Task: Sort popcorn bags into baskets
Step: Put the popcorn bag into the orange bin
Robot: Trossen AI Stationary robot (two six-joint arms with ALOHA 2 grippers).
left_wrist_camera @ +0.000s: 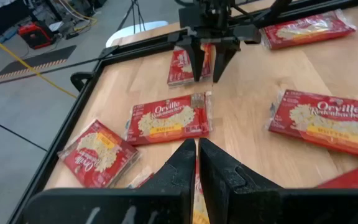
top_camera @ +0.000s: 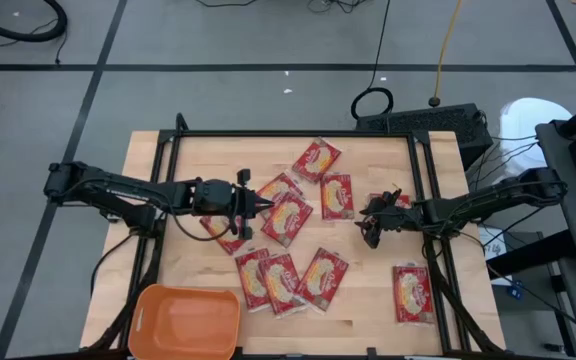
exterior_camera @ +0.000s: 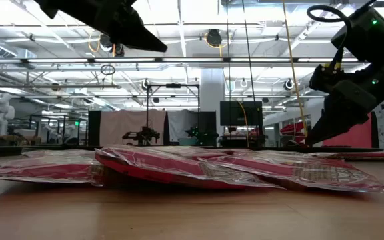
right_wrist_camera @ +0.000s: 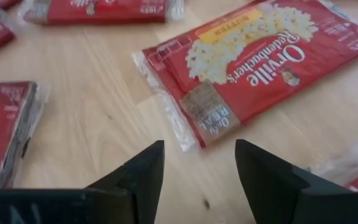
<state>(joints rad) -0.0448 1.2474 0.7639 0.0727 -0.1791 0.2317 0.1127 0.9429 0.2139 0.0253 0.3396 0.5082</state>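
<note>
Several red popcorn bags lie flat across the middle of the wooden table, some overlapping, and one lies apart at the near right. The orange basket stands at the near left corner with nothing in it. My left gripper hangs shut above the overlapping bags at the centre and holds nothing. My right gripper is open, low over bare wood, just short of one end of a bag. Another bag lies partly hidden under the right arm.
A black frame rail runs around the tabletop on the left, far and right sides. A black box with cables sits beyond the far edge. Bare wood shows between the basket and the bags and at the far left.
</note>
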